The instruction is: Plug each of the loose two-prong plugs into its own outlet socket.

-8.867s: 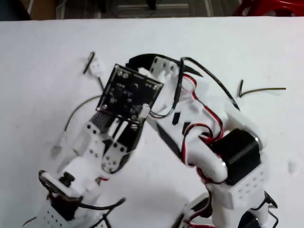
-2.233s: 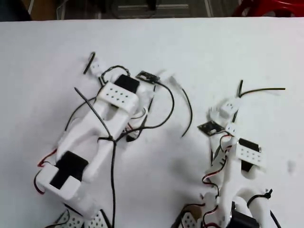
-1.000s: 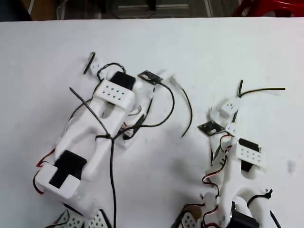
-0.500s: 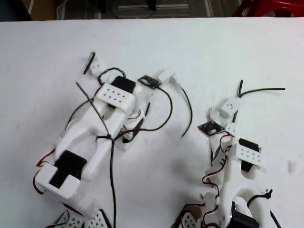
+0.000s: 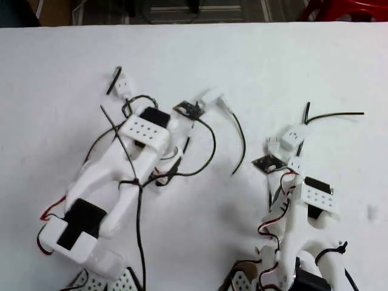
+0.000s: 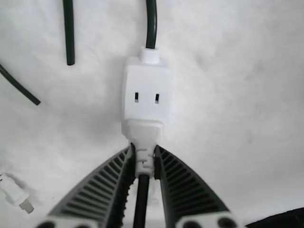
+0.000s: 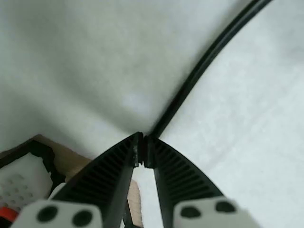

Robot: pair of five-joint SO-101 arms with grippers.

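At mid-frame in the left wrist view, a white plug [image 6: 141, 134] is held between the narrowed jaws of the left pincer [image 6: 143, 152] and is butted against a white outlet socket [image 6: 146, 97] on the tabletop [image 6: 237, 95]. The right pincer [image 7: 143, 148] is seen closed tip to tip, with a black cord [image 7: 209, 61] running to the upper right.

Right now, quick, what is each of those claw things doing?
Left gripper: closed on the white plug at the outlet socket.
Right gripper: closed; whether it pinches the black cable cannot be told.
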